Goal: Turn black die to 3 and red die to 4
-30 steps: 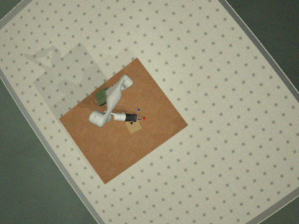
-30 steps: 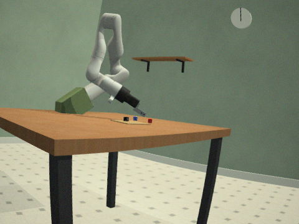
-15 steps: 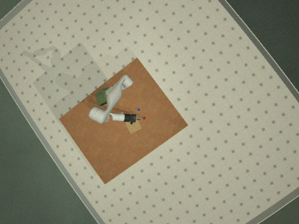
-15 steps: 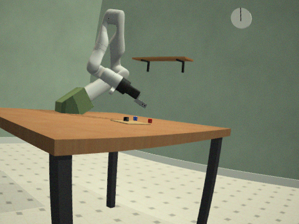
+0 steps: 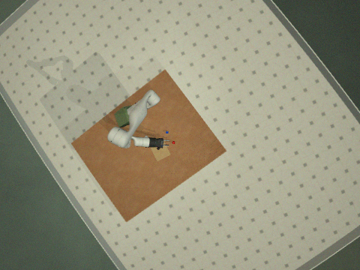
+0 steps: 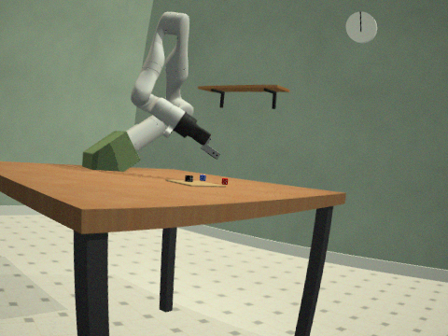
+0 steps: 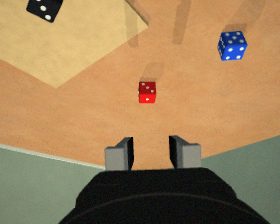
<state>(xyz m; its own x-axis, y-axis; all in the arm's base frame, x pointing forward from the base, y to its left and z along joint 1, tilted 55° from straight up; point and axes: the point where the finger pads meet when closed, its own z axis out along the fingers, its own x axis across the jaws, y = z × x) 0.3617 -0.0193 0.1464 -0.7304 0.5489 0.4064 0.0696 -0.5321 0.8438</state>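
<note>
The red die (image 7: 147, 92) lies flat on the bare wooden table, off the tan mat (image 7: 60, 42); it also shows in the side view (image 6: 225, 181) and the overhead view (image 5: 173, 142). The black die (image 7: 45, 8) sits on the mat, also in the side view (image 6: 189, 178). The blue die (image 7: 232, 46) lies on the table beside the mat, also in the side view (image 6: 203, 177). My gripper (image 7: 151, 148) is open and empty, raised above the table, with the red die ahead of the fingertips and apart from them. It shows in the side view (image 6: 211, 151) too.
The arm's green base (image 6: 111, 152) stands at the back of the table. The far table edge lies well beyond the red die. A wall shelf (image 6: 244, 89) hangs well above and behind.
</note>
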